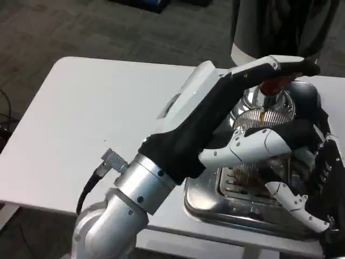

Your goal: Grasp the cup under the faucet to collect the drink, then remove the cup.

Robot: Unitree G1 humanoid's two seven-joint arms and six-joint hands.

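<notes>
A clear ribbed cup (263,117) is held above the silver drip tray (207,200) under the faucet, whose red handle (276,84) shows just above the cup. My left arm reaches across the middle of the picture. My left hand (253,108) is spread: one finger lies over the red handle, and another crosses the front of the cup lower down. My right hand (319,159) comes in from the right edge, its black and white fingers wrapped around the cup's right side. The left hand hides much of the cup's body.
The grey drink dispenser (269,27) rises at the back right, behind the tray. The white table (91,118) stretches bare to the left. Its front edge runs close under the tray, and dark floor lies beyond the table.
</notes>
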